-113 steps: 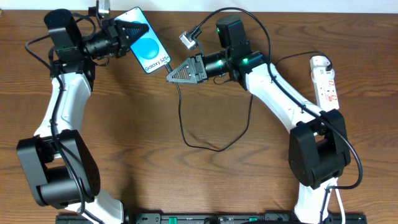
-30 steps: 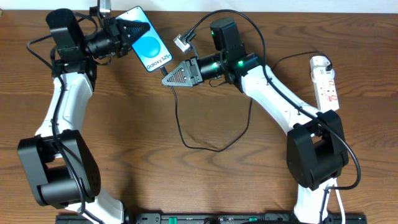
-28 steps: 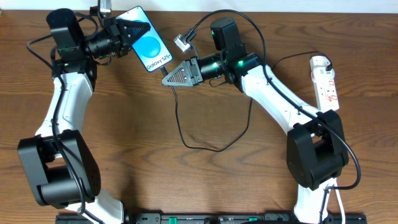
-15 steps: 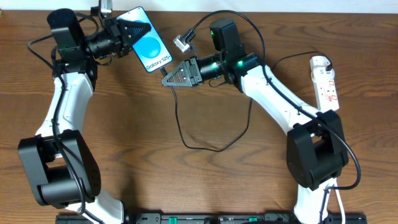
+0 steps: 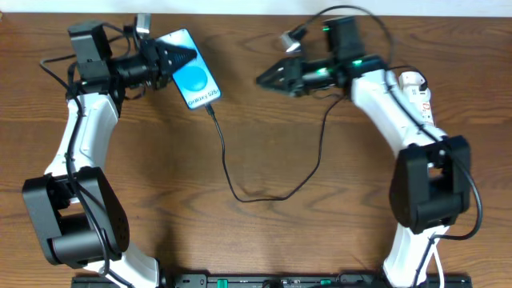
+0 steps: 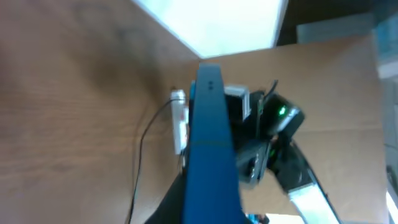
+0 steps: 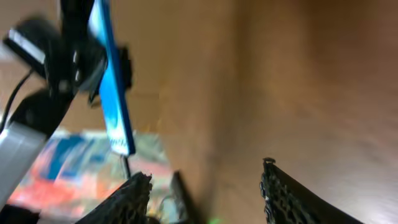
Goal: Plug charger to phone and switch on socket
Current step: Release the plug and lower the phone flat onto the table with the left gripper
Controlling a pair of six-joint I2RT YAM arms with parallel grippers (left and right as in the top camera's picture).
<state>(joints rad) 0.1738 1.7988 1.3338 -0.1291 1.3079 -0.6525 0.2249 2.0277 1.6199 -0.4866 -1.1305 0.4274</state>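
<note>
Plug tip in, R gripper lets go

R gripper (image 5: 264, 79) has sprung apart & backed off to the right of the phone (image 5: 200, 84), empty. Charger (image 5: 222, 156) tip now sits in phone's lower edge, cable looping away below it, so plugging looks done. L gripper (image 5: 180, 56) stays clamped on phone's top end; blue screen w/ pale circle, tilted. Socket (image 5: 411, 80) far right of phone, half hidden by R arm (image 5: 376, 88); switch prob. next.
</note>
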